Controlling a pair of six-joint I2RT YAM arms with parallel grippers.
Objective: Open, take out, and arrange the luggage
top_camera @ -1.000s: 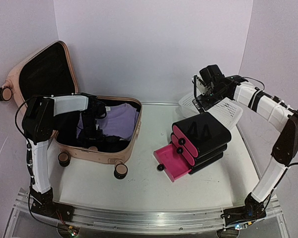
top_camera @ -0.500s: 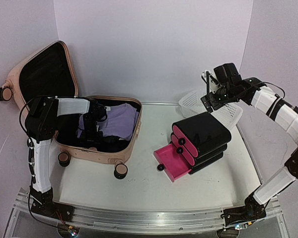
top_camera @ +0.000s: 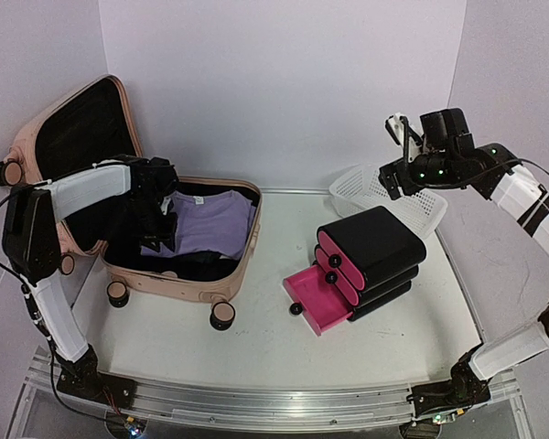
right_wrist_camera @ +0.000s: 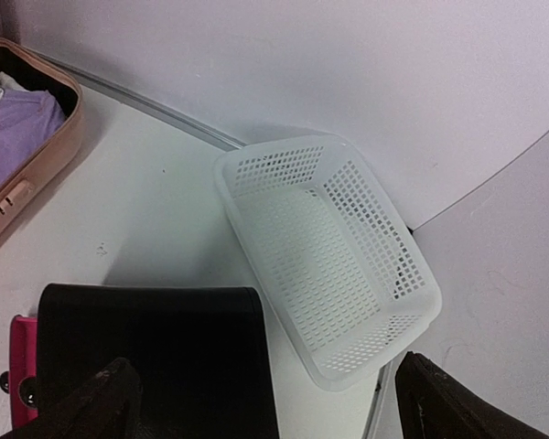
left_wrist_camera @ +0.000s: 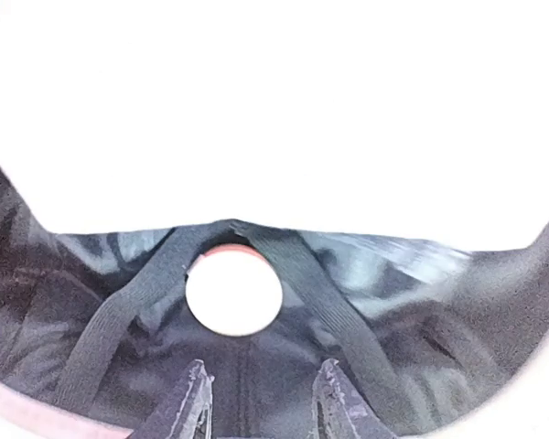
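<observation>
The luggage [top_camera: 178, 282] lies open at the left with its lid raised. The left gripper [left_wrist_camera: 261, 402] is down inside the base, over black lining beside a purple shirt [top_camera: 210, 224]. Its fingers are partly apart, but I cannot tell if they pinch anything. The right gripper [right_wrist_camera: 265, 407] is spread wide and empty, well right of the luggage, above a basket [right_wrist_camera: 329, 265].

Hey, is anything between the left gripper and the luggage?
Nothing visible. The luggage lies open and the left gripper reaches into it, above dark fabric. Crossed black straps lie just ahead of it.
</observation>
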